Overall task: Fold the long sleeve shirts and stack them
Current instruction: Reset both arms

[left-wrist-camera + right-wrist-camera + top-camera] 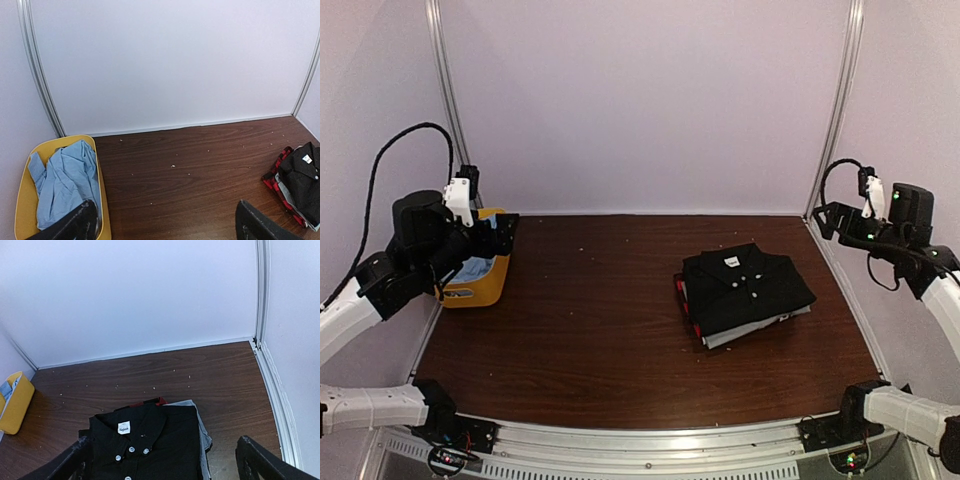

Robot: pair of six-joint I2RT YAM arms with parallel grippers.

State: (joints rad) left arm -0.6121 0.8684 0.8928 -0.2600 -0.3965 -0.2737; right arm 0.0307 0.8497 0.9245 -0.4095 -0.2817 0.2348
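The black shirt [745, 285] lies folded on top of the grey shirt [752, 330] in a neat pile on the table [590, 330], right of the middle. A blue shirt [62, 185] sits crumpled in the yellow basket [21, 200], so I think that one is left to fold. The left fingers [75, 225] and the right fingers [260, 462] are wide open and hold nothing.

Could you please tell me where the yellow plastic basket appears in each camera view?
Top external: yellow plastic basket at far left.
Left wrist: basket in bottom left corner.
Right wrist: basket at left edge, cut off.
Shared landmark: the folded black collared shirt.
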